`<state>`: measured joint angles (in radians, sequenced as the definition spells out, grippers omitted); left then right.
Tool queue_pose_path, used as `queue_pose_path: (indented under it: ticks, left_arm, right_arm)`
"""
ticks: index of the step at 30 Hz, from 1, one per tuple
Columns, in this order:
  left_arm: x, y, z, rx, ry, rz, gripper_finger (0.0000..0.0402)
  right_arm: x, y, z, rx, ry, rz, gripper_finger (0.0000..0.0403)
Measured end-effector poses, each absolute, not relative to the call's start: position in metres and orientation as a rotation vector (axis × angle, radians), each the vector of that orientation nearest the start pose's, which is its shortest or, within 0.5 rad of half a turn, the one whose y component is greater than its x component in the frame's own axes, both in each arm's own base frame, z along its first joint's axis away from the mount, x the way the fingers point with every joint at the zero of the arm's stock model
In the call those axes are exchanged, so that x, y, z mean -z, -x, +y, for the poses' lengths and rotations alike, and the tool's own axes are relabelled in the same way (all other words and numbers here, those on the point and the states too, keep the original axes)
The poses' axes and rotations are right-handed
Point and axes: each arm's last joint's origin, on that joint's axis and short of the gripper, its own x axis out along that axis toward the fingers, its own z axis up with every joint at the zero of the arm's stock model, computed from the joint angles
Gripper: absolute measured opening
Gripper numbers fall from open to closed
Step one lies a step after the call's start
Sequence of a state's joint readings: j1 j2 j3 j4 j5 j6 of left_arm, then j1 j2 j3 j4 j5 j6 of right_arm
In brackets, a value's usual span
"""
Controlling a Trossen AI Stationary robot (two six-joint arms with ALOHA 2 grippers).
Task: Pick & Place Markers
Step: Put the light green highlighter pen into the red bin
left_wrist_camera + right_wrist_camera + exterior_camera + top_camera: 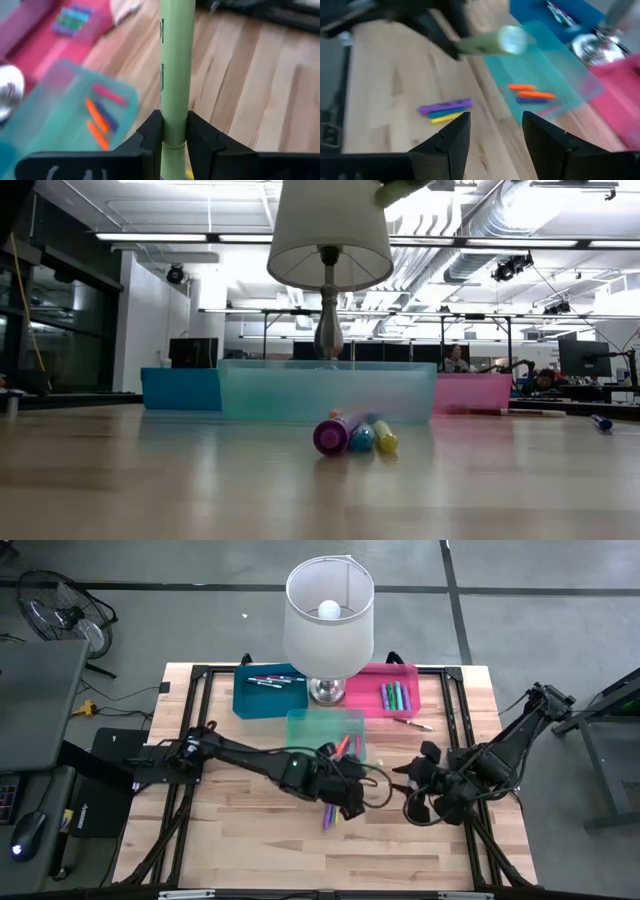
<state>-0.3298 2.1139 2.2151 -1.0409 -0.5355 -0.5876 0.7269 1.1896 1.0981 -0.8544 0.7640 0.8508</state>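
**Green marker gripped above the table by the left gripper**

The wooden table [250,840] is seen from above, with both dark arms reaching in over it. A lamp [329,610] with a white shade is stood at the far middle, its metal base between the bins. Three bins are set along the far side: a blue bin [245,700] holding a few markers, a pink bin [372,680] holding a row of green, blue and purple markers, and a clear teal bin [300,725] just in front of the lamp base, in which orange, red and dark markers [100,112] are laid.

The left gripper [175,132] is held over the middle of the table, near the teal bin, with its fingers clamped on a green marker [176,65]. Dark print runs along the marker's barrel, but it cannot be read.

The right gripper [495,130] is held over the right part of the table, its fingers standing apart with nothing between them.

On the tabletop, three loose markers [445,110] are laid side by side: purple, blue and yellow. A further single marker [412,723] lies near the pink bin.
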Motion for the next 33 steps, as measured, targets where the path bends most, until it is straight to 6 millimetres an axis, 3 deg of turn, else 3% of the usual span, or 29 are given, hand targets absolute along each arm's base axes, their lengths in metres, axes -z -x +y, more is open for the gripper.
queue_pose_path:
  ticks: [5,16,33]
  left_arm:
    - [-0.353,-0.439,-0.129,-0.339,0.113,0.668,0.0057]
    - [-0.356,-0.441,-0.132,-0.295,0.096,0.649,0.0057]
    - [-0.365,-0.448,-0.135,-0.233,0.101,0.548,0.0057]
  right_arm:
    - [-0.322,-0.188,0.141,0.192,-0.138,0.551,0.0169]
    - [-0.333,-0.184,0.132,0.237,-0.132,0.472,0.0169]
    - [-0.343,-0.192,0.128,0.139,-0.133,0.438,0.0150]
